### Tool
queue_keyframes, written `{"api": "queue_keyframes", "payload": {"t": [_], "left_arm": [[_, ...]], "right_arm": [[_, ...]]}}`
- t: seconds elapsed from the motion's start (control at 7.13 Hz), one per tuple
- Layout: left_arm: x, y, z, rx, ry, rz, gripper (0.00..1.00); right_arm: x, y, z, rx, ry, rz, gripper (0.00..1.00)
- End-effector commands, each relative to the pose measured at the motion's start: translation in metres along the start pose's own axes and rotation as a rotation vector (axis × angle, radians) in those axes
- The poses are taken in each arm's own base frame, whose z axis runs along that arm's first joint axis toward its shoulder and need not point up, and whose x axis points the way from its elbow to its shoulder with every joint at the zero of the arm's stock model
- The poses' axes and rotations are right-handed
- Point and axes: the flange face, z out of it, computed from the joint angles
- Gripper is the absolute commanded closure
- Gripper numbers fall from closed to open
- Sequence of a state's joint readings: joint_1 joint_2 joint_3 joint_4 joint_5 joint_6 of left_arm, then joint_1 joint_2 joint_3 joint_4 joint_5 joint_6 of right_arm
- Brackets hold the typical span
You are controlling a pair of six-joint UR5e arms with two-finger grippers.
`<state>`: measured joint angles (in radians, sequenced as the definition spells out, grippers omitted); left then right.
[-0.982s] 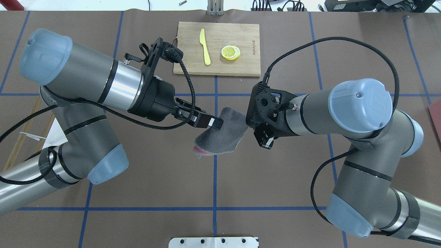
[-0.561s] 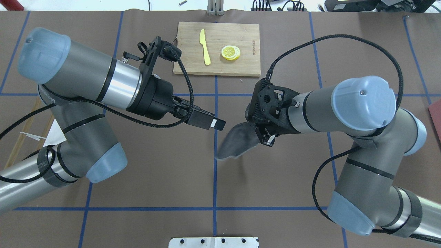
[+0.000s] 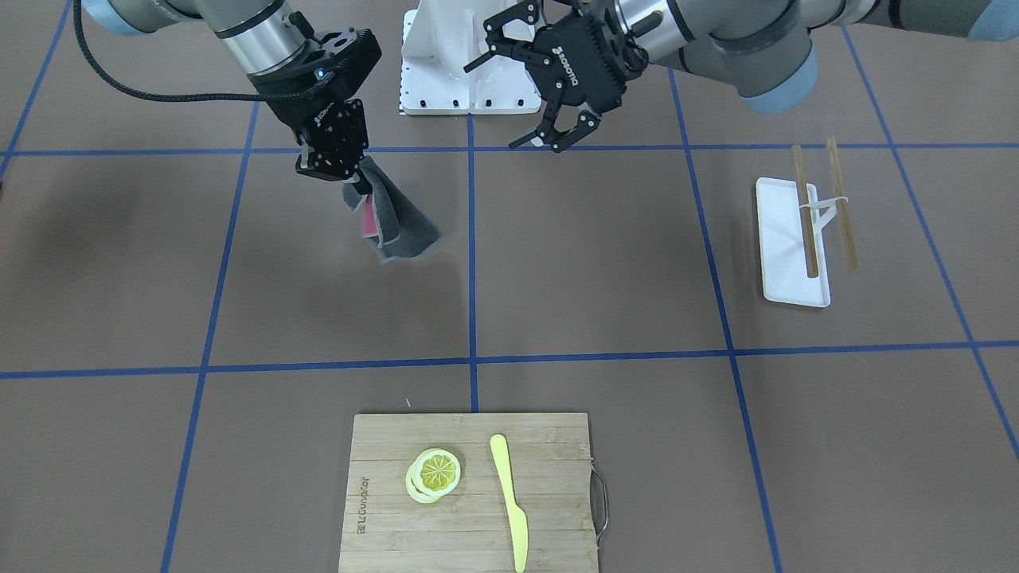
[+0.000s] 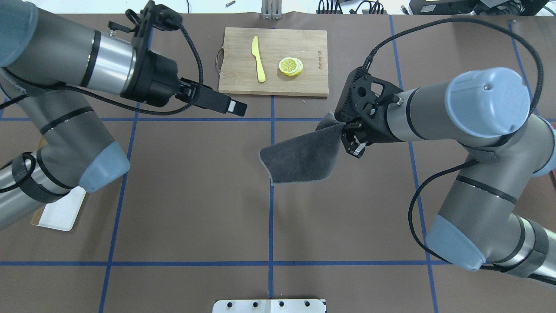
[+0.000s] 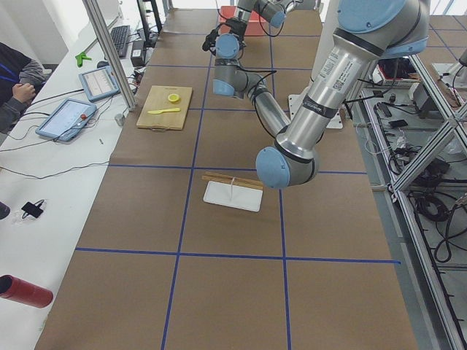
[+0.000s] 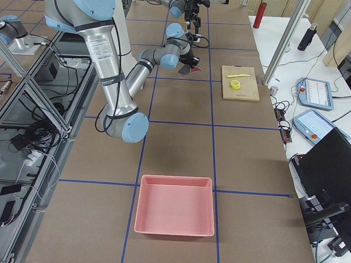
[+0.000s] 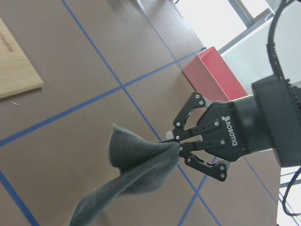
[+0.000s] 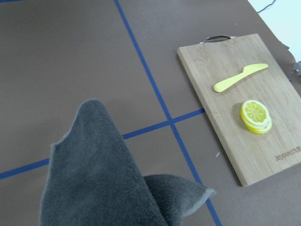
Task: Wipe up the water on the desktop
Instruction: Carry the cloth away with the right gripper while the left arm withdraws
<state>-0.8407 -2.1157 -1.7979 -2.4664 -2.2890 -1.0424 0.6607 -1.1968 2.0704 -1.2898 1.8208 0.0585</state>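
Overhead exterior: right hand [image 4: 346, 130] pinching grey cloth [image 4: 299, 161] over desktop [image 4: 195, 195]; left hand [image 4: 238, 108] splayed wide, empty.

Open desktop [image 4: 186, 195] lies wide around the hanging cloth [image 4: 299, 158]; the cutting board [image 4: 304, 84] blocks the far edge.

Flat matte brown desktop [image 4: 195, 195] gridded with blue tape [image 4: 195, 263].

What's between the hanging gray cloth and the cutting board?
Only bare desktop crossed by blue tape, plus a tiny speck, in the front-facing view.
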Motion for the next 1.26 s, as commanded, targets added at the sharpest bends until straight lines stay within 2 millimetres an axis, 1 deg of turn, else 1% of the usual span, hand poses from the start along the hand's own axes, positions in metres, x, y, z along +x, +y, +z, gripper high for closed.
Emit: {"api": "queue_keyframes", "payload": {"t": [0.0,0.14,0.28,0.42,0.56,0.7,0.84,0.98,1.12], "left_arm": [[-0.056,-0.037,-0.054,0.059,-0.165,-0.056,0.02],[-0.074,-0.049,-0.066,0.037,-0.251,-0.029,0.02],[-0.094,-0.061,-0.086,0.017,-0.338,-0.005,0.02],[-0.122,-0.064,-0.111,-0.018,-0.428,-0.011,0.02],[-0.155,-0.056,-0.137,-0.058,-0.501,0.004,0.02],[-0.188,-0.050,-0.173,-0.115,-0.571,-0.004,0.02],[-0.209,-0.054,-0.213,-0.172,-0.637,-0.037,0.02],[-0.231,-0.052,-0.243,-0.241,-0.702,-0.088,0.02],[-0.259,-0.042,-0.284,-0.297,-0.744,-0.113,0.02]], "right_arm": [[0.031,0.002,-0.016,0.007,0.057,0.180,1.00],[0.047,0.009,-0.020,-0.043,0.091,0.256,1.00],[0.068,0.019,-0.024,-0.105,0.136,0.315,1.00],[0.086,0.031,-0.027,-0.175,0.175,0.363,1.00],[0.097,0.039,-0.029,-0.229,0.200,0.402,1.00],[0.101,0.042,-0.029,-0.256,0.223,0.500,1.00],[0.102,0.044,-0.028,-0.287,0.230,0.533,1.00],[0.102,0.045,-0.028,-0.299,0.233,0.538,1.00],[0.102,0.046,-0.027,-0.302,0.233,0.539,1.00]]}}
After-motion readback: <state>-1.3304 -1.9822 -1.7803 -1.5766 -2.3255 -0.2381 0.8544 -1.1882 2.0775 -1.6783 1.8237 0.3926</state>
